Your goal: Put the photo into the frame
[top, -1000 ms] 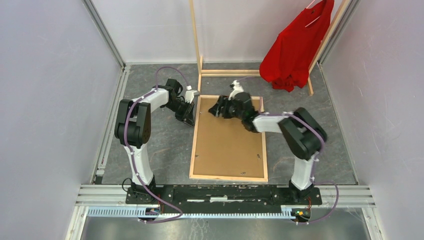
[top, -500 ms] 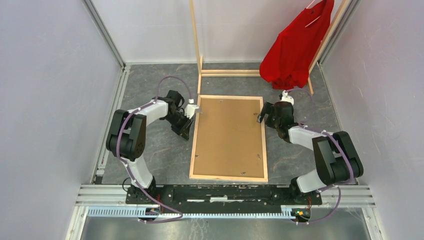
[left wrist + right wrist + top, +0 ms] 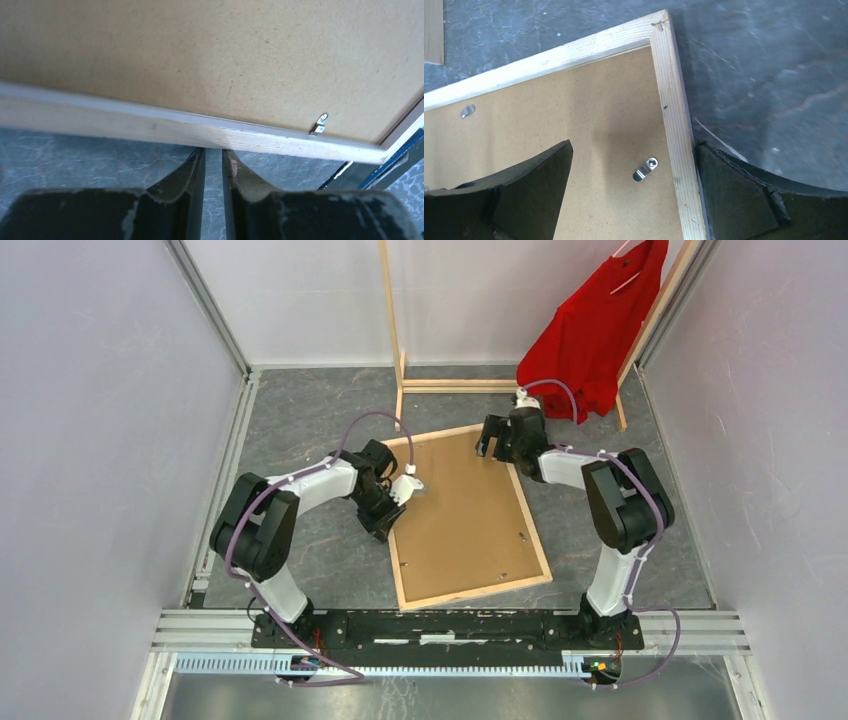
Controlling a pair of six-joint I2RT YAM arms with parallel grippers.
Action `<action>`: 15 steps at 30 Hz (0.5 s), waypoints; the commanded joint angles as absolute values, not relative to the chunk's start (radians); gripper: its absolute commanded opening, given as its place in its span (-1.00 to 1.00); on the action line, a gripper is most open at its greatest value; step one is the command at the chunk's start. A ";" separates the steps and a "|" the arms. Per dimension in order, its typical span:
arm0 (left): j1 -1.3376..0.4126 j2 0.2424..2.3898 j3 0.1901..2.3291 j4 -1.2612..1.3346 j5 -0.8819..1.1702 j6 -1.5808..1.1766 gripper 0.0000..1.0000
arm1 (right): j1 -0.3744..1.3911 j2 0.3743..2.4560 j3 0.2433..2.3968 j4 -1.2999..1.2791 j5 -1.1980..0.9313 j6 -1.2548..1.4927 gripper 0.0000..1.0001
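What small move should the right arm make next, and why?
Probably keep the right end effector open and push the frame's side rail further left near its far corner. It stands wide open astride that rail, one side over the photo's brown back, the other over the table.

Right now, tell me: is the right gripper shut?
No: the right gripper is wide open, with one finger over the brown back and the other outside the frame rail near its corner.
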State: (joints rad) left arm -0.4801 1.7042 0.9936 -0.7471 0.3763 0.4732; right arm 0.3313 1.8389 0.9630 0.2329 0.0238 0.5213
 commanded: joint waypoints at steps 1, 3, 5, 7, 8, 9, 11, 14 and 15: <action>-0.567 1.724 0.985 -0.700 0.397 0.465 -0.47 | 0.436 1.902 1.101 0.170 -0.060 0.522 0.96; -0.609 1.728 1.000 -0.715 0.415 0.459 -0.47 | 0.463 1.935 1.145 0.147 -0.070 0.519 0.96; -0.637 1.731 1.023 -0.739 0.439 0.457 -0.43 | 0.486 1.974 1.196 0.135 -0.101 0.515 0.96; -0.647 1.742 1.062 -0.777 0.476 0.460 -0.35 | 0.510 2.024 1.264 0.120 -0.148 0.506 0.96; -0.647 1.750 1.087 -0.804 0.496 0.463 -0.30 | 0.526 2.053 1.313 0.096 -0.164 0.494 0.96; -0.647 1.755 1.111 -0.834 0.506 0.469 -0.23 | 0.536 2.076 1.354 0.063 -0.175 0.482 0.96; -0.645 1.755 1.153 -0.885 0.516 0.483 0.01 | 0.551 2.099 1.418 0.026 -0.184 0.459 0.96; -0.633 1.707 1.189 -0.946 0.499 0.512 0.25 | 0.539 2.065 1.435 -0.028 -0.141 0.435 0.96; -0.623 1.679 1.199 -0.967 0.496 0.526 0.31 | 0.528 2.036 1.418 -0.035 -0.116 0.430 0.96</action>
